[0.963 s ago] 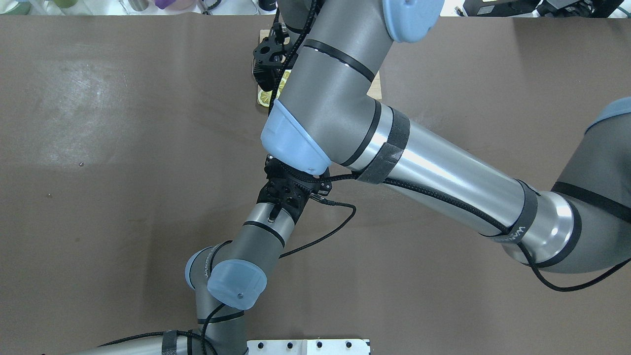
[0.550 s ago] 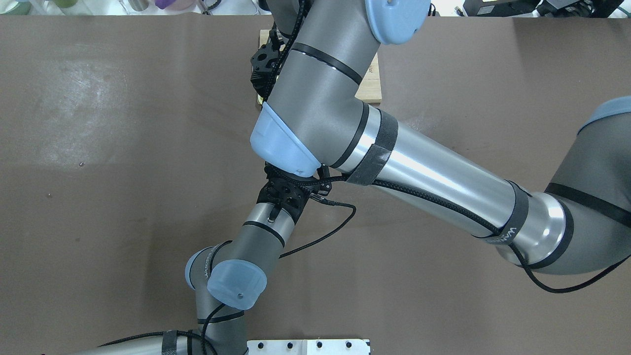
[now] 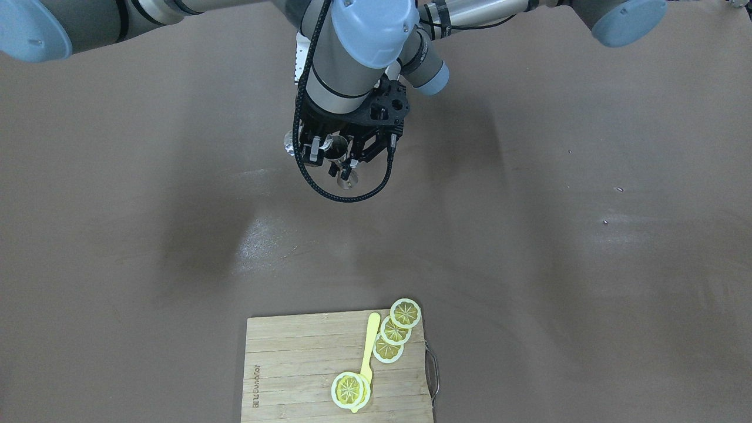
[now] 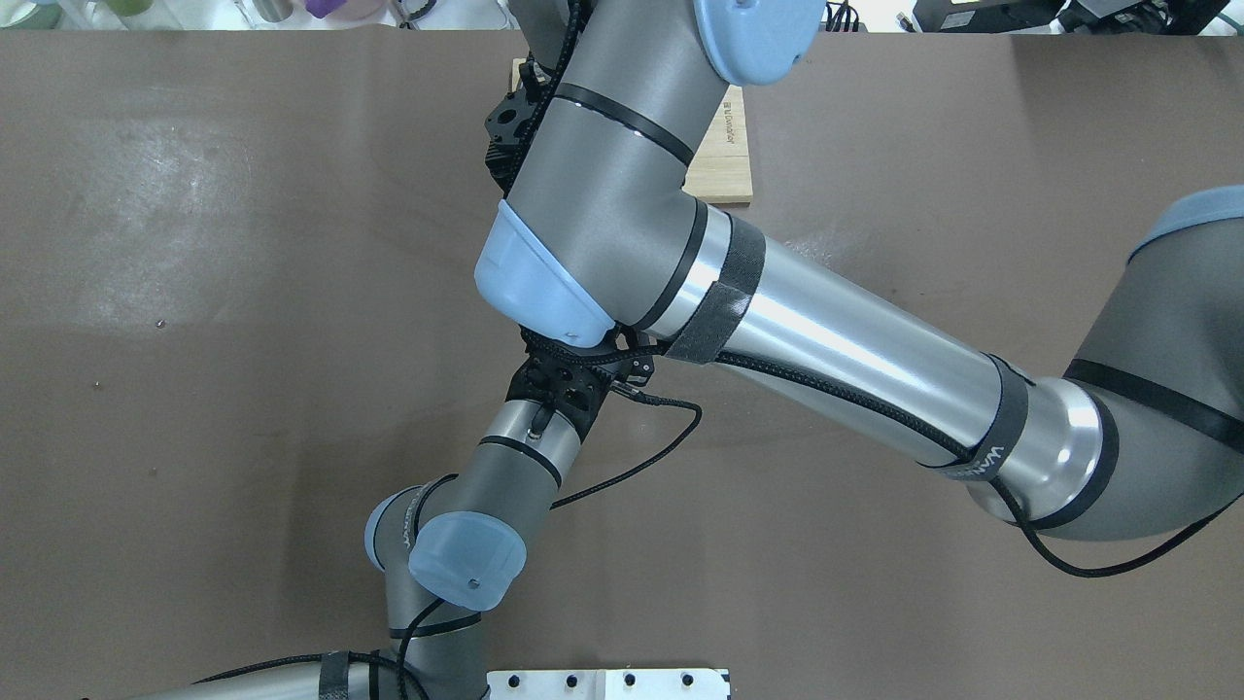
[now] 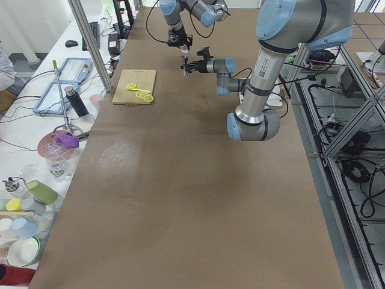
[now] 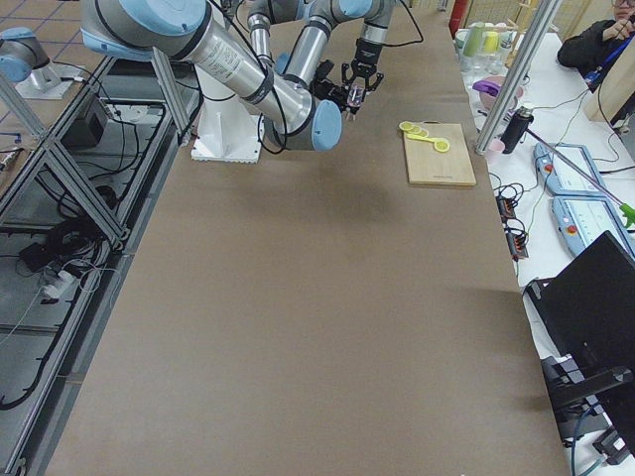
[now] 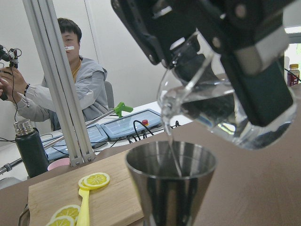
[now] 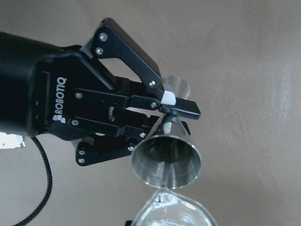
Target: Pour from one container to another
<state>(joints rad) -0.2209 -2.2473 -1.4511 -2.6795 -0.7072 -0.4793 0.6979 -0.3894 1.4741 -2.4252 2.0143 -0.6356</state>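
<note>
Right gripper (image 7: 212, 74) tilts above left gripper (image 8: 171, 111), the 2 clamped tight.

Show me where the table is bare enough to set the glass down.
Bare table lies on both sides of the cutting board and in the band between it and the jigger. Crowded: at the jigger, held by the left gripper while the right gripper tips the tumbler over it, and the board's edge with the lemon slices.

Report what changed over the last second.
The right arm swung toward the robot's left, uncovering more of the board. The left arm stayed where it was.
</note>
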